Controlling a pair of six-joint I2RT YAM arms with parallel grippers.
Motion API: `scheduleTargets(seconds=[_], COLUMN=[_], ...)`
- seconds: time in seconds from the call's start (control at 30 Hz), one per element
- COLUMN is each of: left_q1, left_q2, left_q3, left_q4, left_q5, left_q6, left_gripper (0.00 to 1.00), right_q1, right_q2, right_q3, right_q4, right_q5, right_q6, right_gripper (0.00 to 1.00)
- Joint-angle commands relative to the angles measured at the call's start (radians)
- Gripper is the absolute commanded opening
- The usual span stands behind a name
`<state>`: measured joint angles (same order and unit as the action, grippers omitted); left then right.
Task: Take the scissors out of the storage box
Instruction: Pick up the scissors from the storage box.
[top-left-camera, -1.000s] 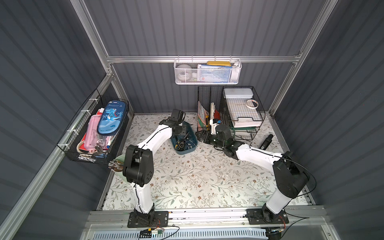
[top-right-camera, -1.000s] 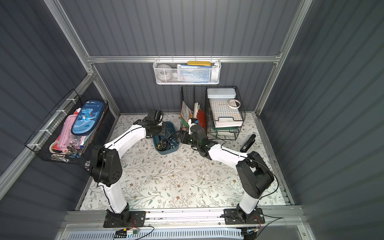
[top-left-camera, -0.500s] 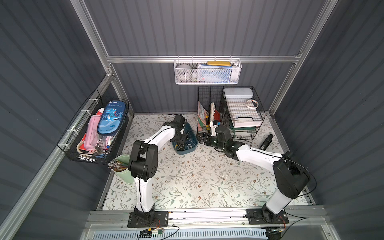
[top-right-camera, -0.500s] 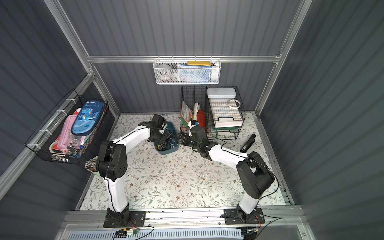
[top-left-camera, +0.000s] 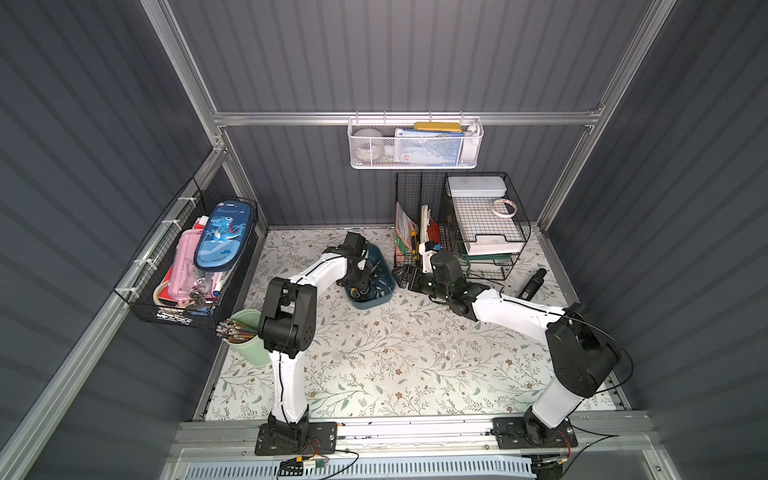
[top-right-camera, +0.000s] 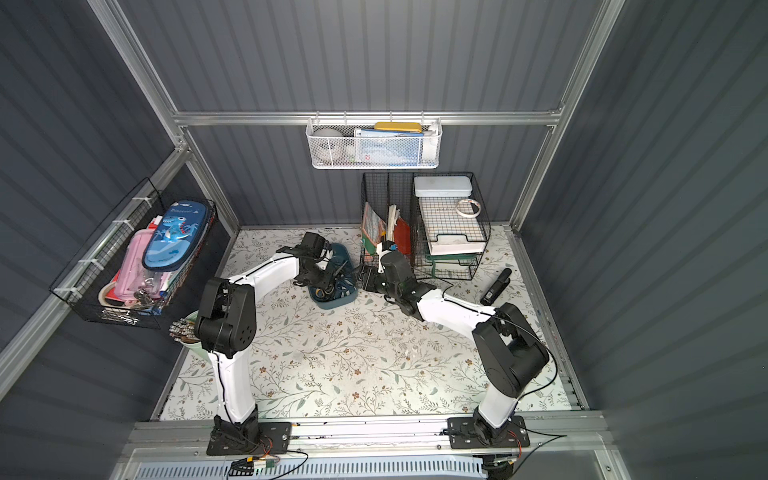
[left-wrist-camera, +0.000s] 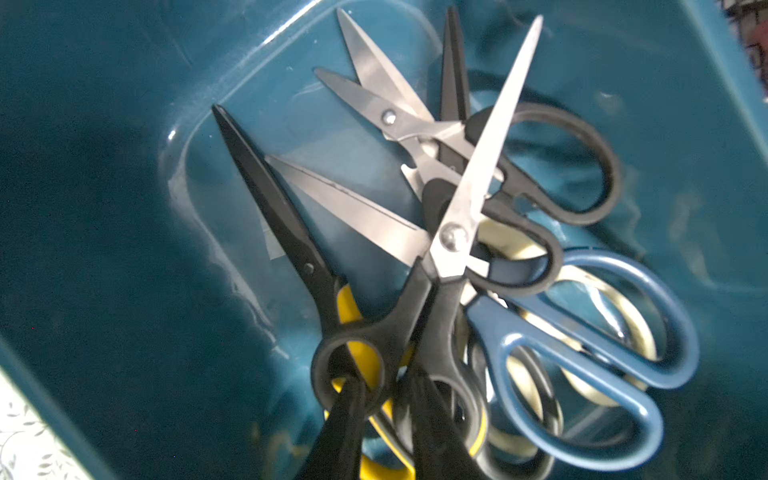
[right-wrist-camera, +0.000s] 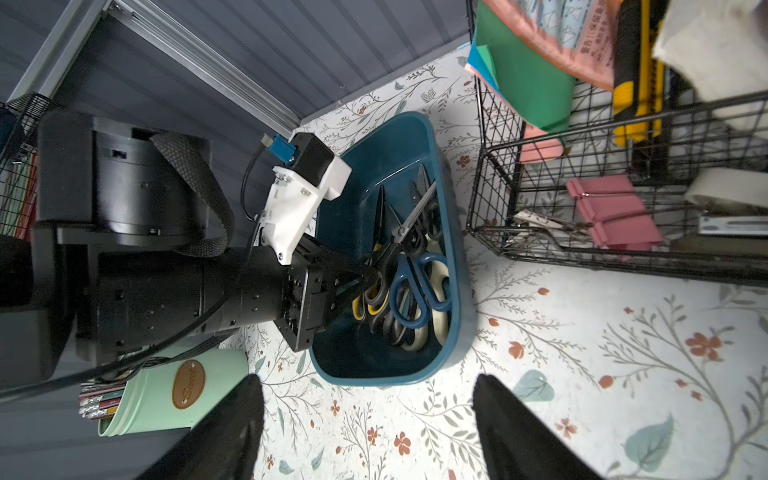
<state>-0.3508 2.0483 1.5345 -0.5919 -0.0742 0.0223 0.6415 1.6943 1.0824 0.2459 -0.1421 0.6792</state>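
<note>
L end effector (left-wrist-camera: 384, 380) on blk scissors (left-wrist-camera: 453, 240)

Robot laboratory cell dressed as a stationery corner: grey ribbed wall panels (top-left-camera: 374, 54) in an aluminium profile frame (top-left-camera: 291, 118), white-and-black left arm (top-left-camera: 322, 270) and right arm (top-left-camera: 513, 311) bolted to a metal rail (top-left-camera: 415, 430), floral-papered bench (top-left-camera: 395, 374), black wire wall basket (top-left-camera: 166, 318) and white mesh basket (top-left-camera: 415, 157) holding stationery

Left gripper (right-wrist-camera: 368, 276) touches scissors (right-wrist-camera: 419, 286) inside the storage box (right-wrist-camera: 390, 376)

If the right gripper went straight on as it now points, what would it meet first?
Most likely the near wall of the box, close ahead of the right gripper, though depth is unclear.
</note>
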Motion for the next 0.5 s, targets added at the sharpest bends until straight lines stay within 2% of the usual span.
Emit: scheduleTargets(seconds=[0.0,0.17,0.27,0.47], left_q1=[-0.006,-0.005,0.004,0.006], left_q2=[0.022,0.014,-0.022,-0.028], left_q3=[-0.037,0.002,0.001,0.024], left_q4=[-0.042,-0.085,-0.058,-0.088], left_q5=[0.061,0.078,0.159,0.146], left_q6=[0.045,0.047,0.037,0.073], left_gripper=[0.27,0.29,0.3,0.32], right_q1=[0.0,0.001,0.001,0.002], right_q2=[0.011,0.033,0.038,0.038], right_q3=[0.017,0.04,0.047,0.048], right_q4=[-0.019,-0.016,-0.013,-0.019], right_q5=[-0.021,-0.037,-0.044,-0.041], right_q6=[-0.006,0.0,0.004,-0.003], right_gripper=[0.83,0.83,0.83,0.83])
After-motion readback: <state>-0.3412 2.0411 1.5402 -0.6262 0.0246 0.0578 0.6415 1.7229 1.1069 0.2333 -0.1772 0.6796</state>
